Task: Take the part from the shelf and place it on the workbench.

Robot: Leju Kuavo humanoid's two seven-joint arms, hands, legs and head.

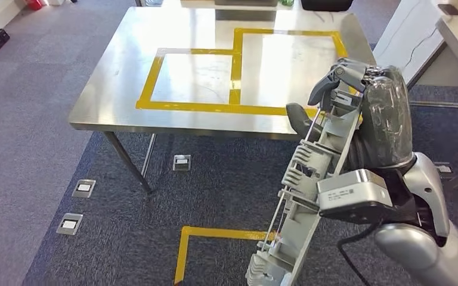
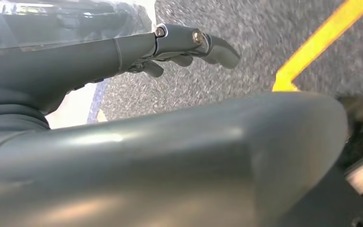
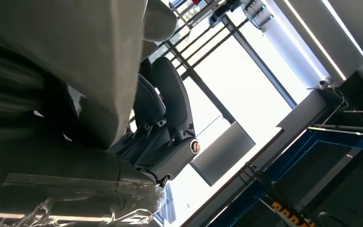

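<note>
The robot's right hand (image 1: 349, 89) grips a long grey ribbed part (image 1: 313, 179), its dark fingers (image 1: 340, 74) curled over the upper end and the thumb pressing from the near side. The part slants from about 1 o'clock at the hand down toward 7 o'clock at the head view's lower edge, held in the air in front of the near right corner of the steel workbench (image 1: 119, 77). Yellow tape (image 1: 209, 107) outlines 2 adjoining rectangles on the workbench top. On the dark carpet below, a yellow floor line (image 1: 214, 233) bends at 6 o'clock, and small silver floor boxes (image 1: 83, 188) sit toward 8 o'clock. In the left wrist view, the left hand (image 2: 179, 47) hangs over grey carpet with its fingers extended and holding nothing.
</note>
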